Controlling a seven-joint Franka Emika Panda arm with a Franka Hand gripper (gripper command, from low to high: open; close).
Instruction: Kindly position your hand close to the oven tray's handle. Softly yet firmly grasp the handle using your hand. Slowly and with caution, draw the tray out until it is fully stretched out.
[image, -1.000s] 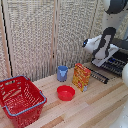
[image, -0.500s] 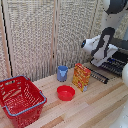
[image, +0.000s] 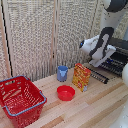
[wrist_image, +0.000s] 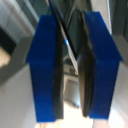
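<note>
Standing beside the oven tray (image: 101, 75): orange carton (image: 81, 77), red bowl (image: 65, 92).

Staged lab set, kitchen-themed. Pale wooden tabletop (image: 75, 107) backed by folding woven screens (image: 45, 35), not walls. White robot arm (image: 107, 35) over toaster oven (image: 118, 56). Props: red basket (image: 19, 100), red bowl (image: 65, 92), blue cup (image: 62, 73), orange carton (image: 81, 77).

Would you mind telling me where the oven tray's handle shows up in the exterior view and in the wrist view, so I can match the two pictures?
Exterior view: the handle is at the blue fingertips, toward the exterior view's right, by the oven's opening.
Wrist view: the handle is the thin bar running between the blue fingers, blurred.
Shared landmark: the hand, whose fingers fill the wrist view.
</note>
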